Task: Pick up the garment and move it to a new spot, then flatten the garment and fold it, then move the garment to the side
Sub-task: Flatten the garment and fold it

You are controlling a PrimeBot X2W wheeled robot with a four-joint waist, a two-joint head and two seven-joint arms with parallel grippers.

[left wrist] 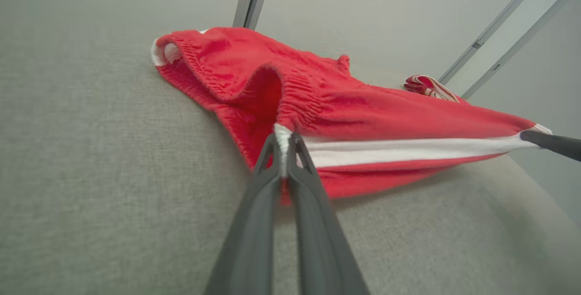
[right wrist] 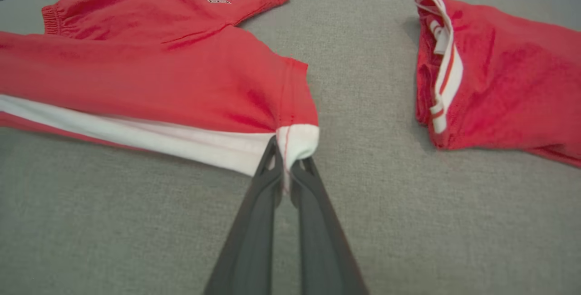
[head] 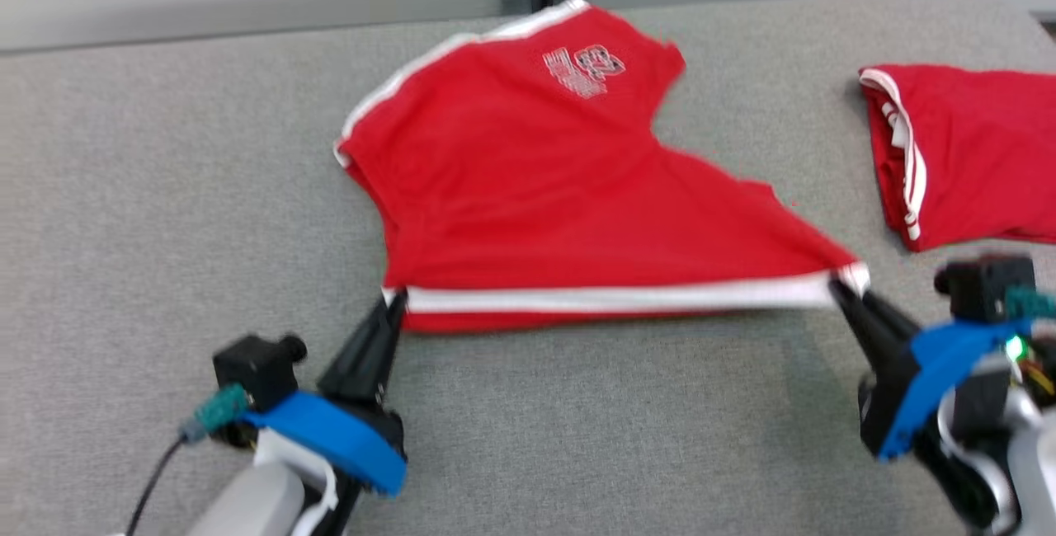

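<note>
The step in hand looks like spreading the shorts (head: 528, 190) flat. To do it well, both arms should pull evenly, so the white stripe (head: 619, 297) stays taut and straight. Lower the near edge only once the wrinkles behind it are drawn out. The pull should also stay clear of the second red garment (head: 965, 148) at the right edge of the frame.

The shorts lie in the upper middle of the head view on the grey table (head: 165, 190), and their near edge seems slightly raised. The left gripper (head: 394, 298) rises from the lower left, leaning right, with its fingers pressed together on the stripe's left end. The right gripper (head: 837, 284) reaches in from the lower right, leaning left, and pinches the stripe's right corner.
</note>
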